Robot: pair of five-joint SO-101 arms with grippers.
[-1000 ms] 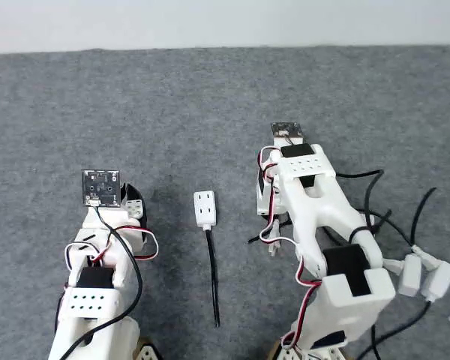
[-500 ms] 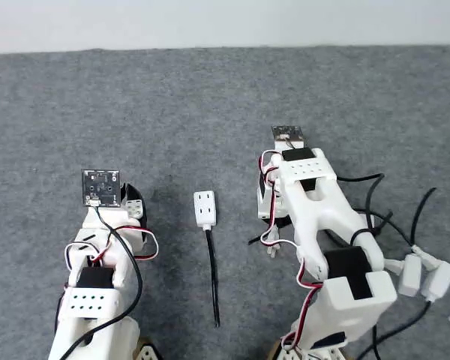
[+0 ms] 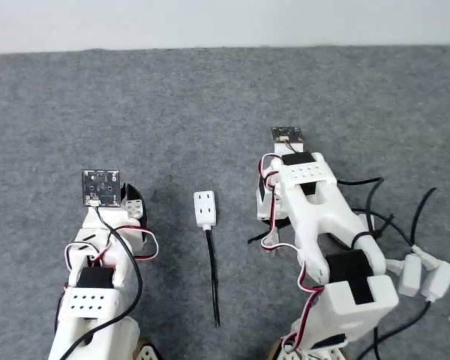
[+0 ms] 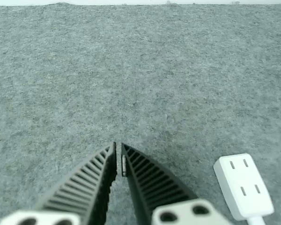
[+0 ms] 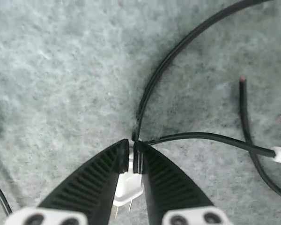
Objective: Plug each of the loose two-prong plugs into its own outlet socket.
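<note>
The right gripper [image 5: 132,145] has its jaws clamped on a white two-prong plug [image 5: 127,185], the prongs pointing back toward the wrist. The plug's black cord [image 5: 178,51] curves away past the jaw tips over the grey desk [image 3: 210,97]. Close by it lie a second black cord [image 5: 210,137] ending in a white piece and a bare cut cord end [image 5: 243,93]. The left gripper [image 4: 118,149] has its jaws closed on nothing, tips all but touching and held well above the desk. From above, the white outlet socket [image 3: 205,208] lies flat near the left gripper's 3 o'clock, between the two arms and touching neither. Its own black lead [image 3: 211,270] runs off toward 6 o'clock. Well out at the socket's 4 o'clock, beside the right arm's base, two white blocks [image 3: 411,274] sit on tangled cords; what they are I can't tell.
</note>
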